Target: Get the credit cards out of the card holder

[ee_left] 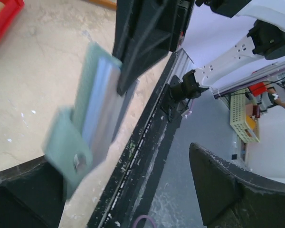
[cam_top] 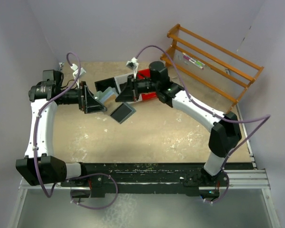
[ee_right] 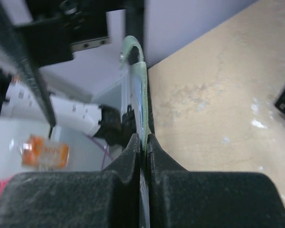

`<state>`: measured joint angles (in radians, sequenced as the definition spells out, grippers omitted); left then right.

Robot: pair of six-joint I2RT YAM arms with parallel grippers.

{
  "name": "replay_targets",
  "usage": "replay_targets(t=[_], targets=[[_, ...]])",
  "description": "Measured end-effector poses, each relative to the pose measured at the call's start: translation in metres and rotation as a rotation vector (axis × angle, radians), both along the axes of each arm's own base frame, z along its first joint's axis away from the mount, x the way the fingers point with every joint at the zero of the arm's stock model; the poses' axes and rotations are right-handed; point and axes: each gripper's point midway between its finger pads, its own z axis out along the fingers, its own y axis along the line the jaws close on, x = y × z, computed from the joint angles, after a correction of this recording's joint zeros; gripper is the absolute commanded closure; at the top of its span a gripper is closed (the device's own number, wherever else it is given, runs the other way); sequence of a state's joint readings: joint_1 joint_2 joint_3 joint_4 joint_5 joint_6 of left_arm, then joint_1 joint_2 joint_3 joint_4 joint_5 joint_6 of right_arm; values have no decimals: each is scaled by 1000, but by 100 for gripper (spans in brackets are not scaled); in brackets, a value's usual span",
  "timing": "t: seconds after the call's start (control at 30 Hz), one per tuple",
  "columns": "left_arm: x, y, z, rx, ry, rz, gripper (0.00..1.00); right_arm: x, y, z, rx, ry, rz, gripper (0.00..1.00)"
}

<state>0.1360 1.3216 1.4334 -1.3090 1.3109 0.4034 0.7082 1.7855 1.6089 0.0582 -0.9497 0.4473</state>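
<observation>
Right hand (ee_right: 141, 141) is clamped tight on the edge of the card holder (ee_right: 138, 85), holding it above the table (cam_top: 156, 135). Left hand (cam_top: 98, 99) is spread wide beside it, gripping nothing.

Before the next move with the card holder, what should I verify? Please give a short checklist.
1. Right gripper shut on the card holder: ok.
2. Left gripper open: ok.
3. Left gripper clear of the holder: cannot tell.
4. Holder off the table: ok.
5. Snap tab unfastened: ok.
6. Credit cards visible in the pockets: cannot tell.
</observation>
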Motion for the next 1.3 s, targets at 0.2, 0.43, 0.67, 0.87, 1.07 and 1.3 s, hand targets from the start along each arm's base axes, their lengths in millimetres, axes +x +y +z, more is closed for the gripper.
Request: replay_targets(t=[0.2,0.43,0.67,0.87,1.07,1.3], targets=[[5,-2,27,-15,-146,68,1,25,-33,34,159,130,-361,100],[0,-7,42,-101,-108,91,1,23,-53,106,476,193,-495,100],[-5,-11,46,-172,-46,120,3,21,-45,98,583,366,-499,100],[-8,-12,63,-179,-127,136,22,12,-33,106,651,461,-443,100],[-3,-12,60,-213,-76,135,65,1,-22,112,693,497,-436,100],[-12,-14,63,-230,-50,96,100,2,-16,111,712,469,-488,59]])
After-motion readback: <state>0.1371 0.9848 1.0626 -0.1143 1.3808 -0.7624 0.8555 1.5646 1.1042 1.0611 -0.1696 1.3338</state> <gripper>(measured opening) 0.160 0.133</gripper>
